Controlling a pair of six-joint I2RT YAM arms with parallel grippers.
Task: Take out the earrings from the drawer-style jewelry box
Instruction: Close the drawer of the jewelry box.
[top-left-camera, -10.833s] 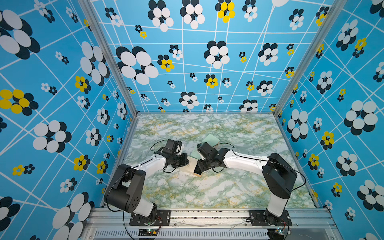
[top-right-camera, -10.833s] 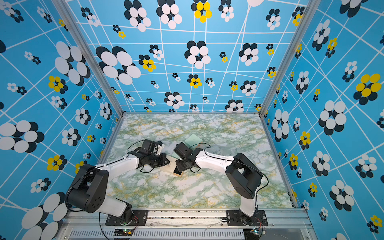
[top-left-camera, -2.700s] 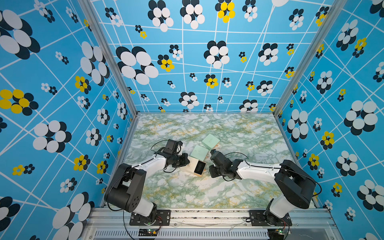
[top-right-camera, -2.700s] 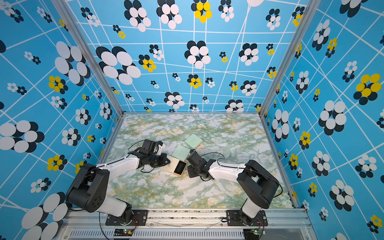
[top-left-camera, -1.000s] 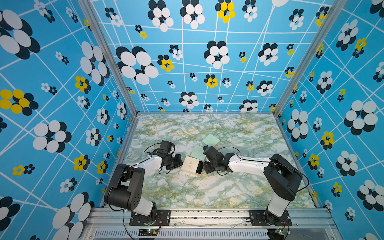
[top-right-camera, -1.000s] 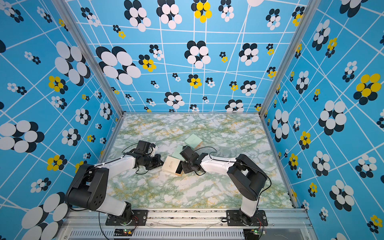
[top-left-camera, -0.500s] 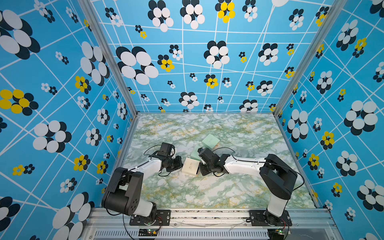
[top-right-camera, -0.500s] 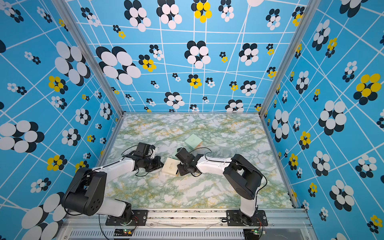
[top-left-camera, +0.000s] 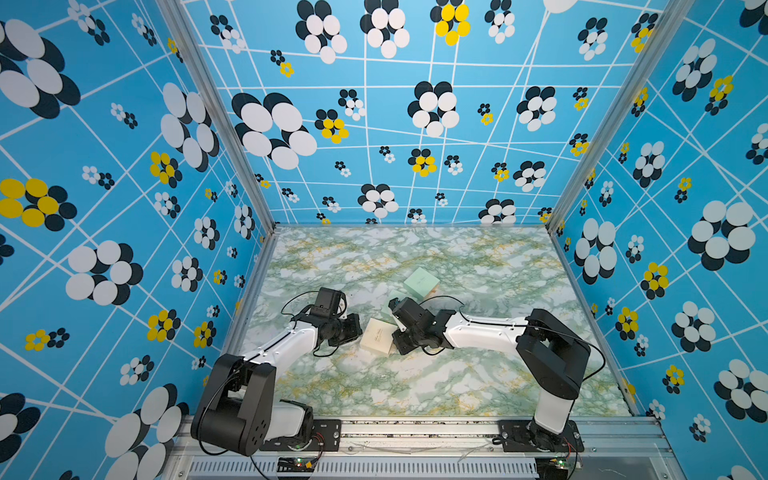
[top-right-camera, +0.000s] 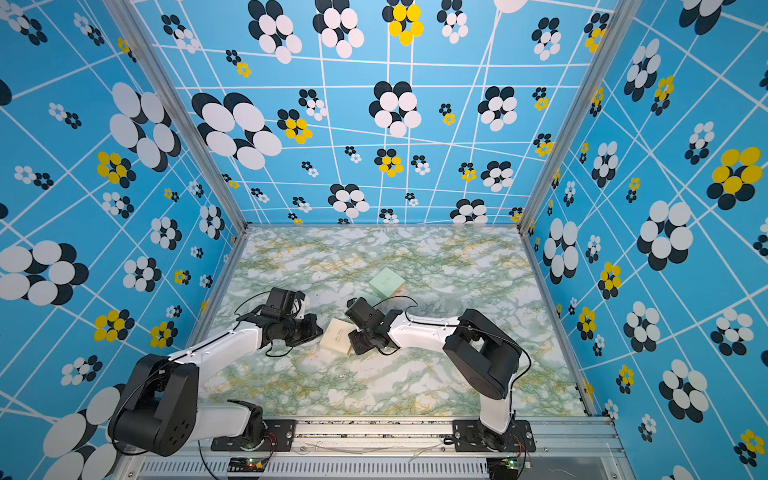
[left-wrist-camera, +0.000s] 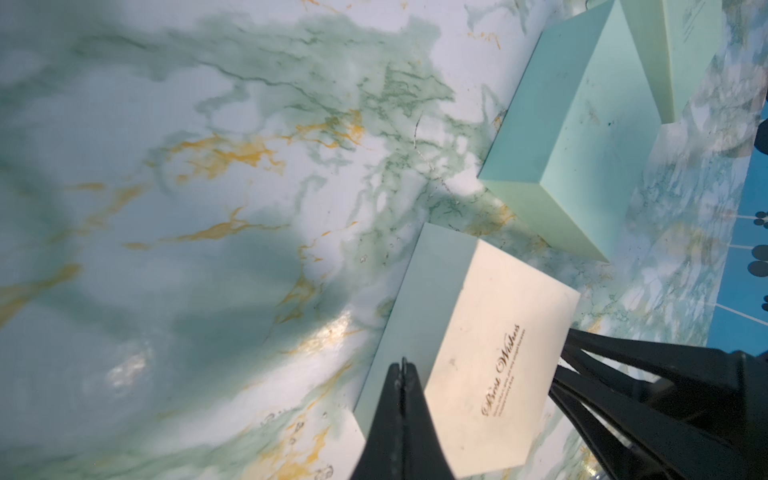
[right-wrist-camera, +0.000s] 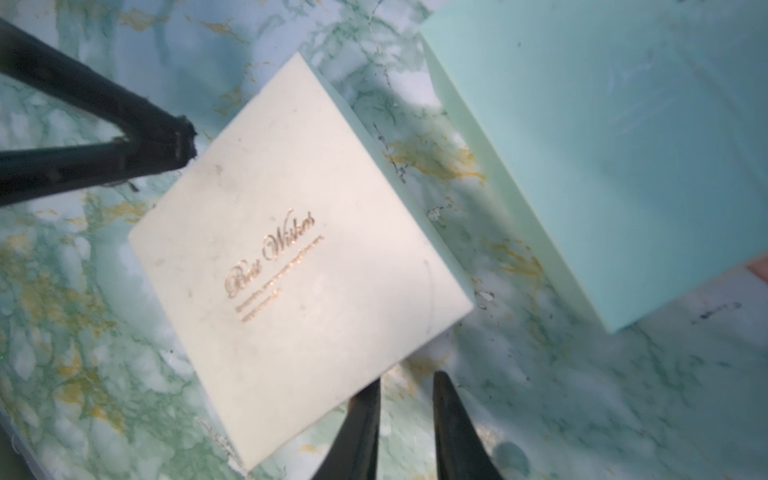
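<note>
Cream box (right-wrist-camera: 299, 257) flanked: left fingers (left-wrist-camera: 401, 376) pressed together, right fingers (right-wrist-camera: 449, 407) slightly apart, empty; mint boxes (left-wrist-camera: 582, 137) just beside.

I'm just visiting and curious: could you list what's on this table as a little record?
Table: green marble pattern
Cream box: gold "Best Wishes", closed, between both grippers
Mint-green box: just beyond it
Second mint-green box: farther back
Left gripper: shut, tip at cream box's edge
Right gripper: slightly open, empty, at opposite edge
Earrings: none visible

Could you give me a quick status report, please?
Left end effector shut beside cream box. Right end effector open at its edge. No earrings in view. Mint box nearby.
</note>
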